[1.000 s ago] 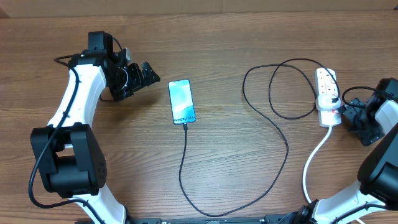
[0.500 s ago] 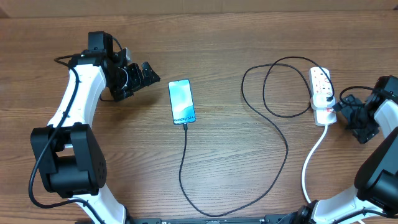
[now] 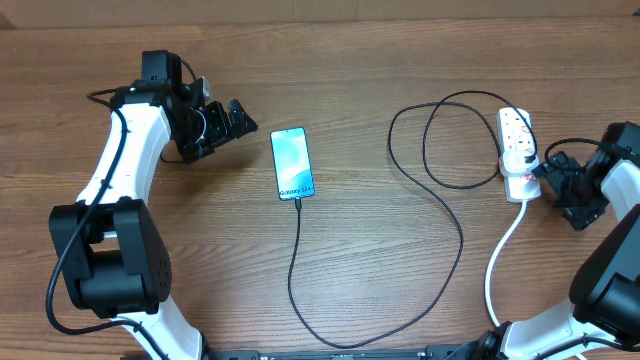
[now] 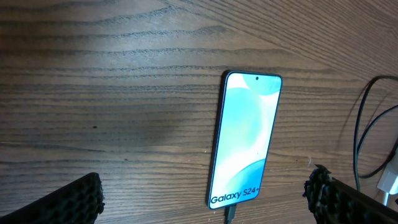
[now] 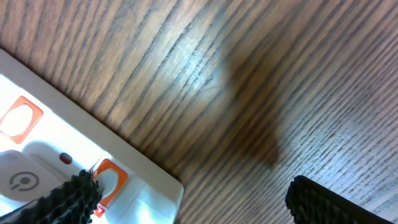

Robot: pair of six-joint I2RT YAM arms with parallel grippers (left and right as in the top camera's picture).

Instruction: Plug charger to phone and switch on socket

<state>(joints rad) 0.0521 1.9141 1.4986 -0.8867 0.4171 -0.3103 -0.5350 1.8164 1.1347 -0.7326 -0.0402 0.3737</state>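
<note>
Because the light socket [image 3: 516,150] may slide on the tabletop [image 3: 380,60], the open right tool [image 3: 553,185] should press its switch [image 5: 111,176] squarely downward.

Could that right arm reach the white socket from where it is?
Probably yes. The right arm's open jaws sit right beside the socket, one finger at its switch end, with nothing between.

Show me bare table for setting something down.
Bare table lies between the phone and the charger loops, and along the far edge beyond both. Crowded at right: loops, socket and right fingers sit close together.
</note>
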